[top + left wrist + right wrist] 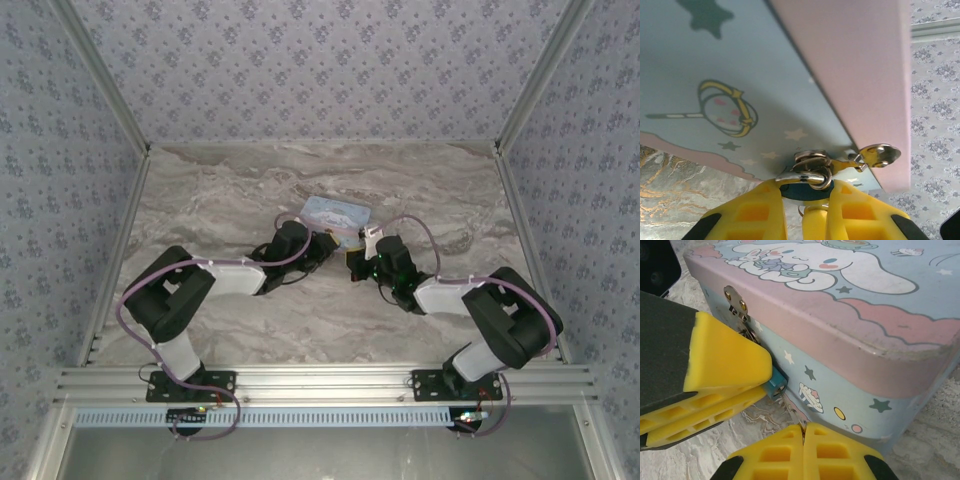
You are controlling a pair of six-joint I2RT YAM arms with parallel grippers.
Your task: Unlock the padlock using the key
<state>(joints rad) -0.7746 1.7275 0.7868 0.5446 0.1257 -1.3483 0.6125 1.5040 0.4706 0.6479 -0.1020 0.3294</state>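
A tiny teal padlock (776, 383) hangs by its silvery shackle (812, 172) from the hasp (735, 302) of a pale blue cartoon tin (850, 340). My left gripper (806, 190) is shut on the padlock (797, 193) body, its yellow fingers (725, 360) pressed close to the tin's front wall. A thin metal key (791, 409) runs from the padlock's underside down to my right gripper (803, 429), which is shut on the key's head. In the top view the left gripper (325, 246) and right gripper (356, 262) meet just in front of the tin (335, 211).
The tin stands on a marbled table (230, 190) near the middle back. Patterned walls (60, 150) close in the sides and back. Open tabletop lies left, right and in front of the arms.
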